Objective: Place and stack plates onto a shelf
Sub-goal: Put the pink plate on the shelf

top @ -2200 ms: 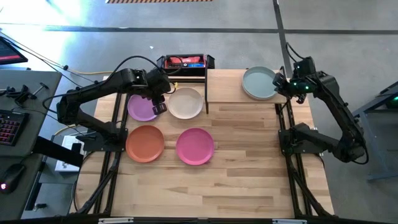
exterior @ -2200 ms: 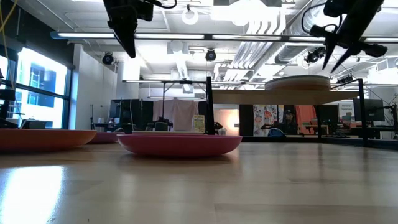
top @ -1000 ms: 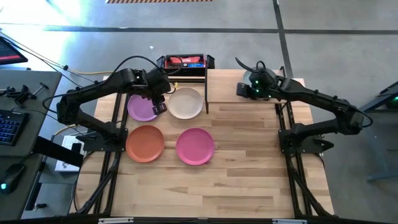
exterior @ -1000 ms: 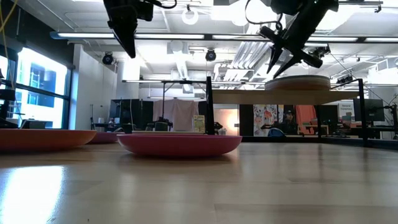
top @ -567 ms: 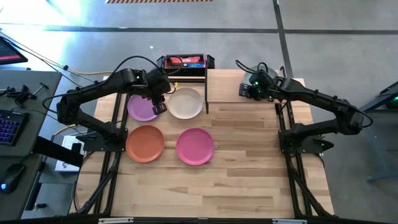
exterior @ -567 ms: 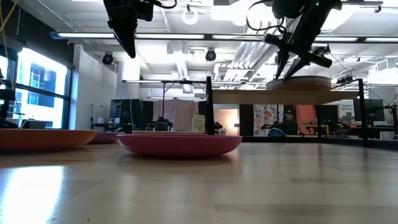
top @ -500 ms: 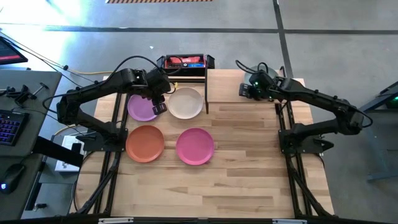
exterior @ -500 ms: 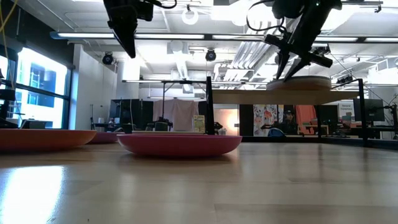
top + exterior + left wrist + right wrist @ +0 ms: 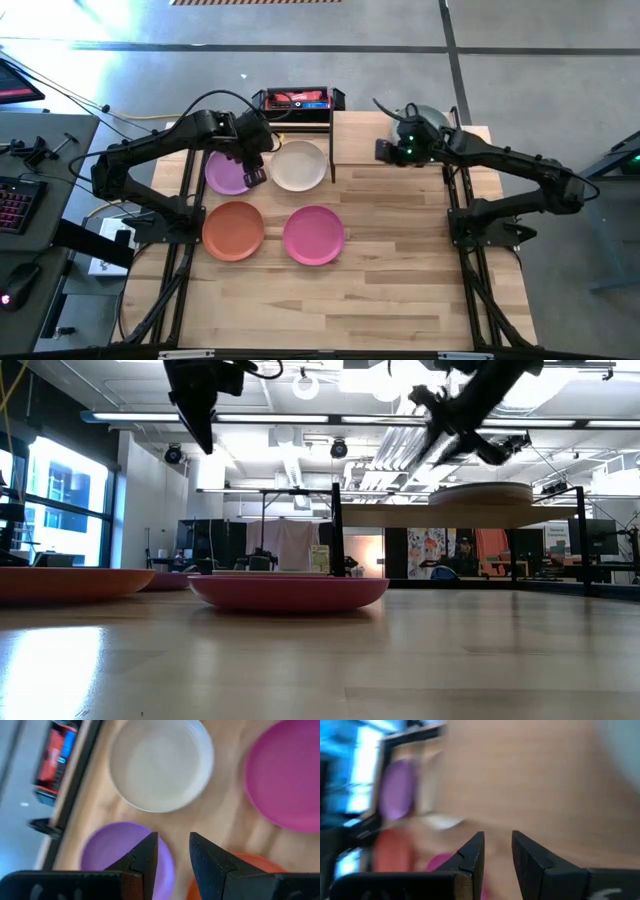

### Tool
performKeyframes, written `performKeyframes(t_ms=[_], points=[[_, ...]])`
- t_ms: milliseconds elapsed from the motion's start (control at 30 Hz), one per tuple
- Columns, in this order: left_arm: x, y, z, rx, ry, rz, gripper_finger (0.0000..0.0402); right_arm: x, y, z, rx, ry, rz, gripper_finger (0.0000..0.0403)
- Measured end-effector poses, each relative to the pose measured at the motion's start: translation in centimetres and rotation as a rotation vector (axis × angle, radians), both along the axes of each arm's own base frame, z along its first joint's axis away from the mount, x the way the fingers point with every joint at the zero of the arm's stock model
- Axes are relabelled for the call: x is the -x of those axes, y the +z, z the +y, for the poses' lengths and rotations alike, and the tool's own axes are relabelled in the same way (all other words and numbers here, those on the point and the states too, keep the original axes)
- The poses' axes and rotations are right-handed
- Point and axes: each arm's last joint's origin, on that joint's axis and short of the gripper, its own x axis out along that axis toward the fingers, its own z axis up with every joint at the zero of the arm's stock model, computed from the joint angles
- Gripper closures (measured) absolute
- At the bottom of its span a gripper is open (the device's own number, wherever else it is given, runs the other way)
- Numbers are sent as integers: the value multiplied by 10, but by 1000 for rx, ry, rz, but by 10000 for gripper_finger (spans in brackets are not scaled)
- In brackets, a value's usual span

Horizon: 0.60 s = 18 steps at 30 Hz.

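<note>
A: Shelf (image 9: 365, 140) sits at the table's (image 9: 400, 290) far edge, right of centre; light wood top on thin black posts. One stack of plates (image 9: 432, 118) on it toward its right end, mostly hidden under the right arm in the high view; low view shows the stack (image 9: 480, 493) resting on the shelf (image 9: 420, 515).

B: Loose plates?

A: Four on the table's left half; purple plate (image 9: 226, 174) and cream-white plate (image 9: 299, 166) side by side nearer the far edge; orange plate (image 9: 233, 231) and pink plate (image 9: 313, 235) side by side nearer the middle. Red-and-black box (image 9: 296, 100) beyond the far edge, behind the cream-white plate.

B: Right tool?

A: Right tool (image 9: 385, 150) over the shelf, just left of the stack, raised above it in the low view (image 9: 440, 422); wrist view shows its fingers (image 9: 470, 857) a narrow gap apart with nothing between them.

B: Left tool?

A: Left tool (image 9: 254, 172) hangs above the table between the purple and cream-white plates, clear of both; fingers (image 9: 145, 855) narrowly parted, empty; its wrist view looks down on the cream-white plate (image 9: 161, 765), purple plate (image 9: 117, 852) and pink plate (image 9: 287, 775).
</note>
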Motion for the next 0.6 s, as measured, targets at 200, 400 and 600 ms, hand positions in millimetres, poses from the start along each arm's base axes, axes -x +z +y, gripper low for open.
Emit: performKeyframes(t_ms=[200,400,600], points=[[4,-15,-6,111,29,50,302,-21,8,37,-49,124,-132,325],[9,-52,-16,176,56,191,302,-35,3,79,-121,173,-136,325],[13,-76,-28,227,101,262,302,-55,-20,107,-171,185,-65,325]])
